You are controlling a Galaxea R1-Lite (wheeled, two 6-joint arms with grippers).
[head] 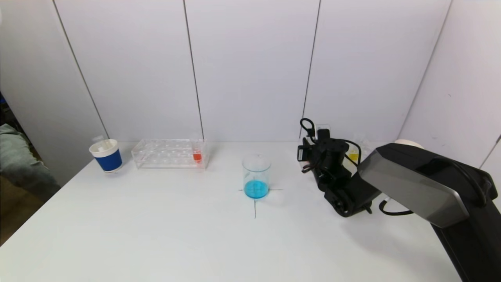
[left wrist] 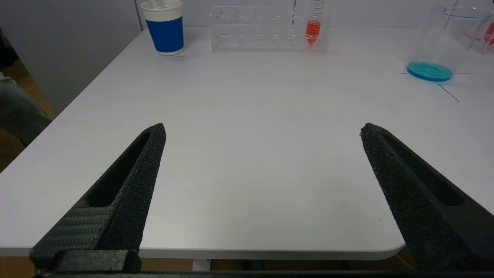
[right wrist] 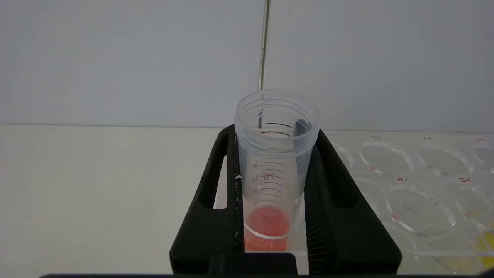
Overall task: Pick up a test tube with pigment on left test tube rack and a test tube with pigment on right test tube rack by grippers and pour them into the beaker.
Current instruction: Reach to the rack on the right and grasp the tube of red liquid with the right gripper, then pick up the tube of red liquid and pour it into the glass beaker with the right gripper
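My right gripper is shut on a clear test tube with red-orange pigment at its bottom. The tube stands upright in the right test tube rack, and a black finger presses each side of it. In the head view the right arm covers most of that rack. The left test tube rack holds one tube of orange pigment at its right end. The beaker, with blue liquid in it, stands on a cross mark mid-table. My left gripper hangs open over the table's front edge, holding nothing.
A blue and white paper cup stands left of the left rack. Yellow pigment shows in the right rack behind the right arm. White wall panels close off the back of the table.
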